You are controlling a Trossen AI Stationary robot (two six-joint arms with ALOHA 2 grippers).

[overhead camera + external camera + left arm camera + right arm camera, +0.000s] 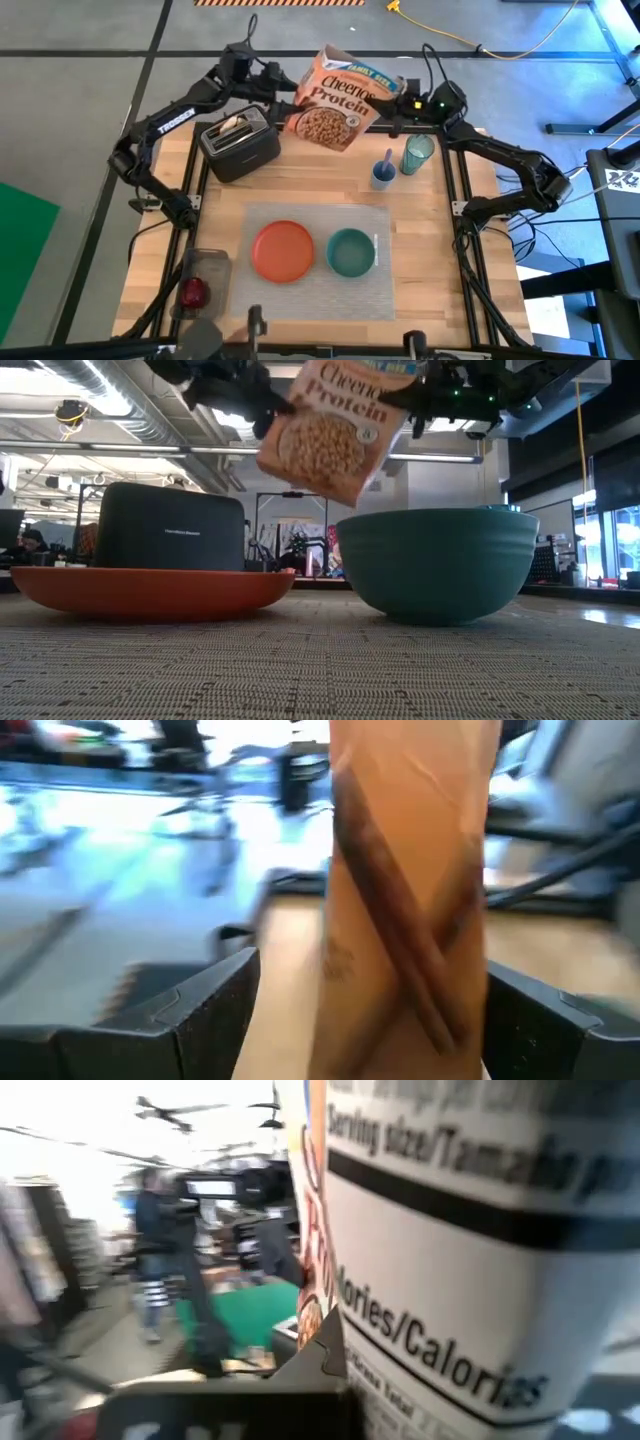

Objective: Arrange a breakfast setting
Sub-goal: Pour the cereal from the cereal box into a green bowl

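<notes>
A tall orange cardboard cereal box (335,98) hangs tilted in the air over the far side of the table, at about twelve o'clock from the round orange plate (282,251). The left gripper (272,88) holds the box's end at its nine o'clock, jaws spread wide across the narrow side panel, as the left wrist view shows. The right gripper (397,100) is at the box's three o'clock end, fingers fully closed there; whether they pinch a flap I cannot tell. The plate and the smaller teal bowl (350,252) sit side by side, not touching, on the pale woven rectangular placemat (375,295). The translucent green tumbler (417,156) stands at one o'clock from the bowl, just beside a small blue cup (383,174). The black toaster (240,146) holds a toast slice (233,126); a red apple (193,292) lies at nine o'clock from the plate. The box is probably light, stiff along its edges but crushable on its broad faces, and its contents will shift, so hold it by the narrow ends.
</notes>
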